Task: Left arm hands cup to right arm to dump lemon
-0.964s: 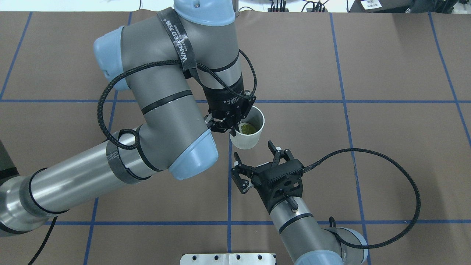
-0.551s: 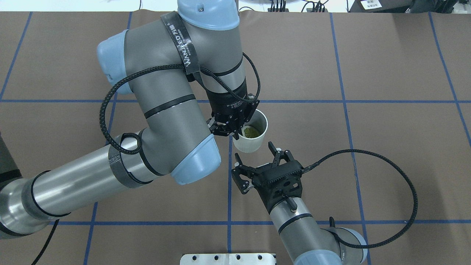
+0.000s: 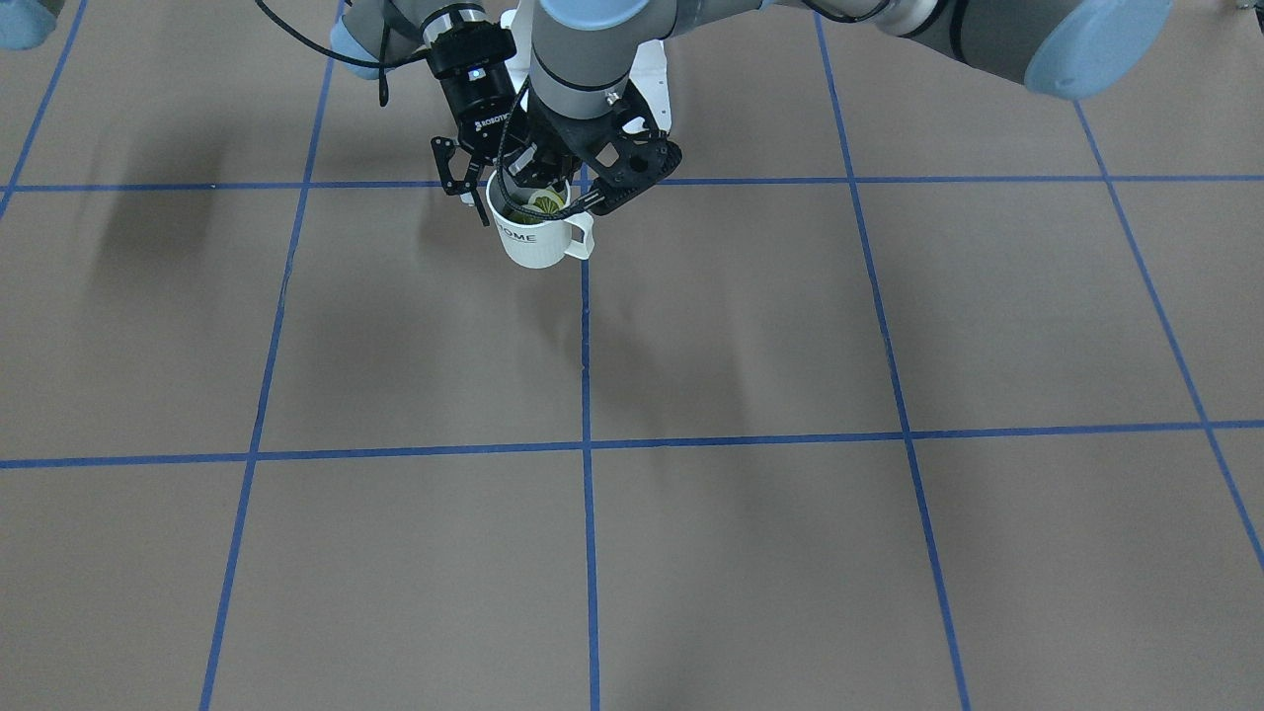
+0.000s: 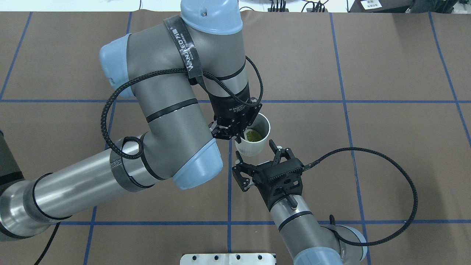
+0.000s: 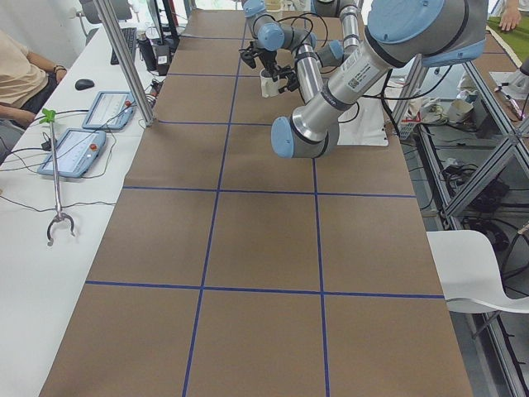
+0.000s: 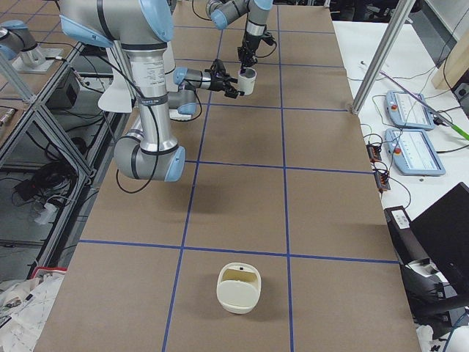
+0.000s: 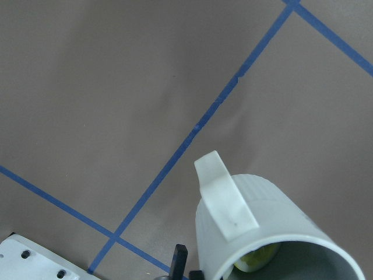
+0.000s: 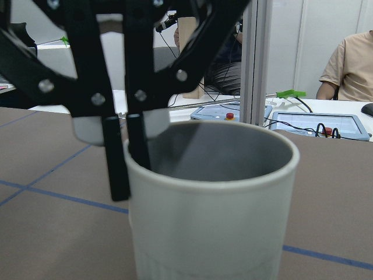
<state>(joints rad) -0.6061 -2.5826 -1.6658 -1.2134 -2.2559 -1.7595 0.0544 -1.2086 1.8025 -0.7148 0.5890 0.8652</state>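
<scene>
While L gripper [image 4: 235,133] pinches cup [image 4: 250,148] rim at 9 o'clock, R gripper [image 4: 255,152] spread at 6 o'clock; risk: early L release, cup falls, lemon [image 4: 254,136] spills.

Lemon [image 7: 257,260] in plain sight inside cup [image 7: 274,217].

Grey tubular arms [image 4: 165,121], light-blue joint caps [image 4: 198,169], looped black braided cables [image 4: 417,201]

White ceramic mug [image 3: 548,249], yellow-green lemon piece [image 4: 253,136], brown counter [image 3: 741,326].
The mug carries black "HOME" lettering, vertical ribbing and a greyish inside; blue tape lines [image 3: 585,336] grid the counter; the grey left arm [image 4: 169,121] and right arm [image 4: 298,224] wear light-blue joint caps.
</scene>
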